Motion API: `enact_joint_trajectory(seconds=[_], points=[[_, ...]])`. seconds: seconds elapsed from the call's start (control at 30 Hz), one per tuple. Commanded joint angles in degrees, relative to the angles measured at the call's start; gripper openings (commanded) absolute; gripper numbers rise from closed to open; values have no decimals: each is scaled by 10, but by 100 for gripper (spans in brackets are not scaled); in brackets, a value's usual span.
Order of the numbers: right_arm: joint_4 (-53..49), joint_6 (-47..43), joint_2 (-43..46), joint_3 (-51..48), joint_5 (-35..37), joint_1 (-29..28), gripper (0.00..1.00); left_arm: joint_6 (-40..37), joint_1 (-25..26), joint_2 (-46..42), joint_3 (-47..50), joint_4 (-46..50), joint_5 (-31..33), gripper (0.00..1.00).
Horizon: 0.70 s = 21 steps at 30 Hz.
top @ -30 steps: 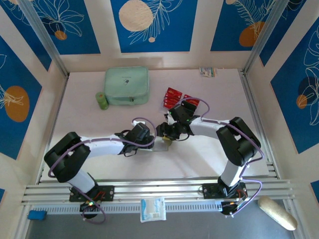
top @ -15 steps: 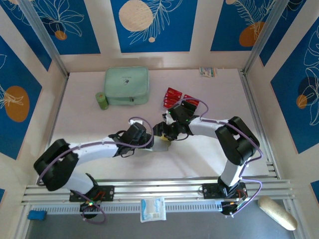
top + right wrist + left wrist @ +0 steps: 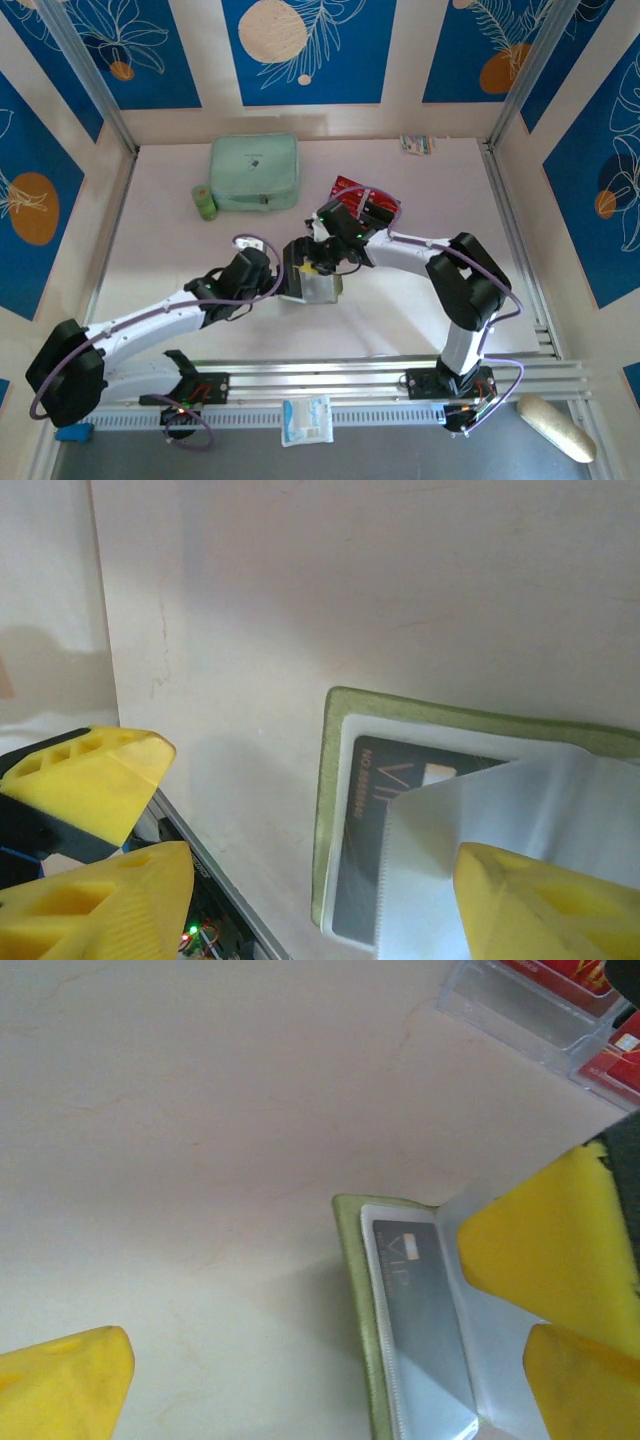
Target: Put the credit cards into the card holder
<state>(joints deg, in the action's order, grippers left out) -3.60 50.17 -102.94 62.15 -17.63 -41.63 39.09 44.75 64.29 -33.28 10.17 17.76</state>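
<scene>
The olive-green card holder (image 3: 318,288) lies open on the table, its pale silvery inside up. A black card (image 3: 372,825) with pale "VIP" lettering sits in its pocket (image 3: 420,1310). A translucent pocket leaf (image 3: 470,870) stands partly lifted over that card. My left gripper (image 3: 287,270) is open at the holder's left edge, its fingers (image 3: 65,1380) far apart. My right gripper (image 3: 318,258) is open over the holder's far side, one fingertip (image 3: 545,900) against the leaf. Red credit cards (image 3: 366,203) lie in a clear tray (image 3: 520,1010) behind.
A large mint-green zip case (image 3: 254,172) and a small green roll (image 3: 205,202) sit at the back left. A small packet (image 3: 416,144) lies by the back wall. The aluminium rail (image 3: 320,380) runs along the near edge.
Both grippers have widened. The left arm has stretched out and its gripper rose to the left. The right gripper moved left over the holder, which now lies more fully open.
</scene>
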Motion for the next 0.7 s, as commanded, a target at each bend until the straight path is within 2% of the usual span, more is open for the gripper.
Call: enact_joint_trajectory(seconds=[0.0, 0.27, 0.67], points=[[-8, 13, -29, 23, -16, -14, 70, 13, -9, -19, 12, 6, 21, 100], [21, 42, -81, 47, -32, -21, 70, 15, -17, -31, 28, 7, 21, 100], [47, 67, -74, 30, -34, -20, 70, 11, -21, 20, 51, -28, 0, 100]])
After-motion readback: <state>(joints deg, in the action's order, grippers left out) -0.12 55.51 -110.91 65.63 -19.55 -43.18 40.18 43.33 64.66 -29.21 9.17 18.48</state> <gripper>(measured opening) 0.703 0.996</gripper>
